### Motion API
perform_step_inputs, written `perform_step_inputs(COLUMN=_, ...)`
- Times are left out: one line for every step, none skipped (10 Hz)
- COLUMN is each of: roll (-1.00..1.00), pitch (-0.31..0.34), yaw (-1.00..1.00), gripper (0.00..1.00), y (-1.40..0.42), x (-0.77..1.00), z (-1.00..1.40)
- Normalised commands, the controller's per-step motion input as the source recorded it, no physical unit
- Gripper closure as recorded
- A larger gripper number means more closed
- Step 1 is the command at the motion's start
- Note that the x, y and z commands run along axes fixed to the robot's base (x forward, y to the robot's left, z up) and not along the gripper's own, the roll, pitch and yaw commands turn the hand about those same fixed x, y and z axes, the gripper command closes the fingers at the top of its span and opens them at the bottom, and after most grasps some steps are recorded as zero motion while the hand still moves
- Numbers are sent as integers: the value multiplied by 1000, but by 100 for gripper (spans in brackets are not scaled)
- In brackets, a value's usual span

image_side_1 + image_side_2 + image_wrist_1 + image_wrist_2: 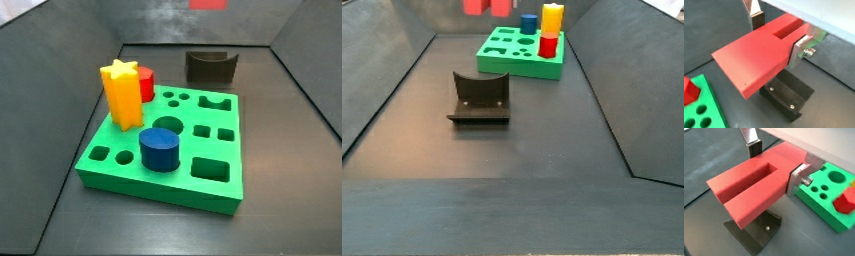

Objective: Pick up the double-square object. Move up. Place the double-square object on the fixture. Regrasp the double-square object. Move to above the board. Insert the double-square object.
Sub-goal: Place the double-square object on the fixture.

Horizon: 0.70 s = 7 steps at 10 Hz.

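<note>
Gripper (777,34) clamps the plain red elongated double-square block (754,57) high above the dark U-notched fixture (478,97) | block looks rigid, light, smooth-sided | best held across flat flanks near notched end.

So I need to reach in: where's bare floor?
Bare floor lies between the fixture and the near edge, and along both side walls. It is crowded on the board with its standing pegs. The gripper holds the red block above the fixture.
</note>
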Motion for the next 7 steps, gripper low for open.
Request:
perform_step_inputs(roll=-1000, pitch=-24, yaw=36, gripper=100, y=575, x=468, z=-460)
perform_step_inputs(roll=-1000, pitch=-26, yaw=13, gripper=100, y=545, x=378, z=-432)
perform_step_inputs(roll=-1000, pitch=-30, yaw=-2, gripper=100, y=425, x=307, z=-285)
perform_step_inputs(roll=-1000, pitch=-20, yaw=-5, gripper=100, y=249, x=213, z=-145)
perform_step_inputs(roll=-1000, pitch=-1, yaw=-8, gripper=100, y=102, x=89, z=-73)
perform_step_inputs(roll=-1000, pitch=12, yaw=-12, gripper=100, y=65, x=47, z=-28)
perform_step_inputs(roll=-1000, pitch=32, yaw=-20, gripper=100, y=50, x=51, z=-11)
